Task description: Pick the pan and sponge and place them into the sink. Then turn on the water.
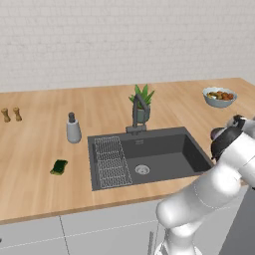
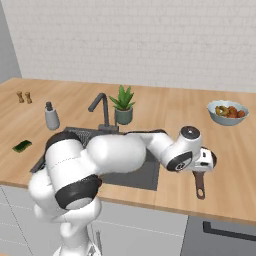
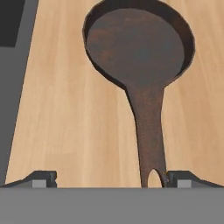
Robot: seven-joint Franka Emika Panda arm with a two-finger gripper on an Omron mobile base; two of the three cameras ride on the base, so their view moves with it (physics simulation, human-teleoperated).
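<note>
My hand (image 3: pixel 111 179), fingers spread apart, hovers over the round dark brown frying pan's (image 3: pixel 140 48) long handle, offset toward one fingertip

One pan (image 3: pixel 135 43), one sponge (image 1: pixel 59 167), two shakers (image 1: pixel 11 114), one bowl (image 1: pixel 219 97).

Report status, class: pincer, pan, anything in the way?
Pincer open, low over pan handle, nothing held. Pan on counter right of sink. Sponge left of sink. Path clear.
</note>
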